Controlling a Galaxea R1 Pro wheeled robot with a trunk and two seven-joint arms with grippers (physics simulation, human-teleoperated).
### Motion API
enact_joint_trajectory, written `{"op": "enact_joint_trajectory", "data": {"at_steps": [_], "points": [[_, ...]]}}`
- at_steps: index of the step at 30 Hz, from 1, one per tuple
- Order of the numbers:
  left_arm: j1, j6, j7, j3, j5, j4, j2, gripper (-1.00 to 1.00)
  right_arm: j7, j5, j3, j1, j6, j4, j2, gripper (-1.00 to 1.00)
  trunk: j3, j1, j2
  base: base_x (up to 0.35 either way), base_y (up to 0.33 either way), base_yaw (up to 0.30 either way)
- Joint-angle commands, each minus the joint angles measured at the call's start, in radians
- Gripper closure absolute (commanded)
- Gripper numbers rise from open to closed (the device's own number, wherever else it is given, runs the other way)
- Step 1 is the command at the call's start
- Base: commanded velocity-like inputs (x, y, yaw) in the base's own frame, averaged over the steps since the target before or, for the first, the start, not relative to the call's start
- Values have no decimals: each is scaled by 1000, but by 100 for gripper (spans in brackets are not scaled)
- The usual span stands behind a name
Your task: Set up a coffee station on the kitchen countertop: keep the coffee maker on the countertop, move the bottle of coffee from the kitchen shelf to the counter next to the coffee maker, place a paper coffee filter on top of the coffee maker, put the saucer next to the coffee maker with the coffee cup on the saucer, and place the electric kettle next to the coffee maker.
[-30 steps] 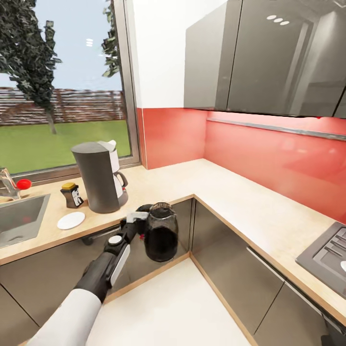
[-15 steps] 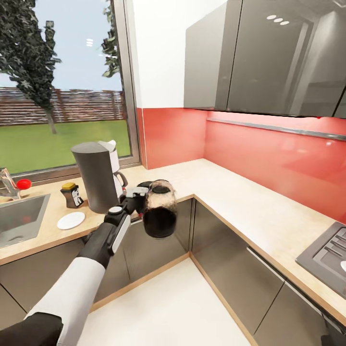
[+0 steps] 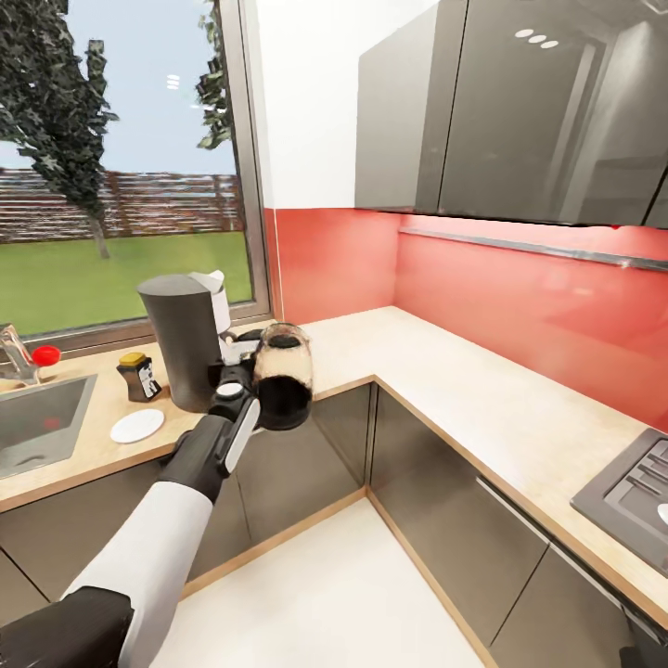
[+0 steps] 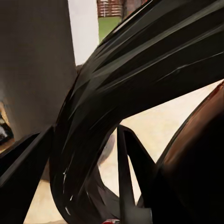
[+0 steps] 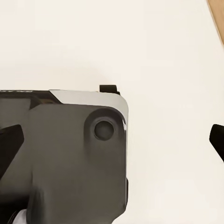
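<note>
The electric kettle (image 3: 283, 378), dark smoky glass, hangs in the air over the countertop's (image 3: 417, 371) front edge, just right of the coffee maker (image 3: 186, 341). My left gripper (image 3: 239, 369) is shut on its black loop handle (image 4: 116, 93). The coffee maker's grey shell (image 4: 32, 60) stands close behind that handle. A white pointed paper coffee filter (image 3: 216, 276) sticks up on top of the coffee maker. Left of the coffee maker stand the bottle of coffee (image 3: 139, 376) with its yellow cap and the bare white saucer (image 3: 137, 425). The coffee cup is out of view. My right gripper (image 5: 112, 137) is open over white floor.
A steel sink (image 3: 37, 417) with a red-knobbed tap (image 3: 43, 354) lies at the left. A hob (image 3: 631, 496) sits at the right end of the L-shaped worktop. Grey wall cabinets (image 3: 501, 111) hang above the red backsplash (image 3: 520, 306).
My left arm has raised the kettle from in front of the cabinet doors up and leftward, to counter height beside the coffee maker.
</note>
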Motion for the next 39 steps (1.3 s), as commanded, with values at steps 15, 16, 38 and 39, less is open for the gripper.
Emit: {"op": "enact_joint_trajectory", "data": {"at_steps": [15,16,38,39], "points": [[25,-174,161,-4,96,13,-16,100,-4,12,-8,-1,-7,1,0,-100,-2,0,-2,4,0,0],[28,-182,161,-4,97,14,-15,100,-4,12,-8,-1,-7,1,0,-100,-2,0,-2,142,0,0],[55,-198,162,-9,98,17,-16,100,-6,12,-8,-1,-8,1,0,-100,-2,0,-2,237,0,0],[55,-198,161,-9,98,18,-16,100,-6,12,-8,0,-8,1,0,-100,-2,0,-2,336,0,0]]}}
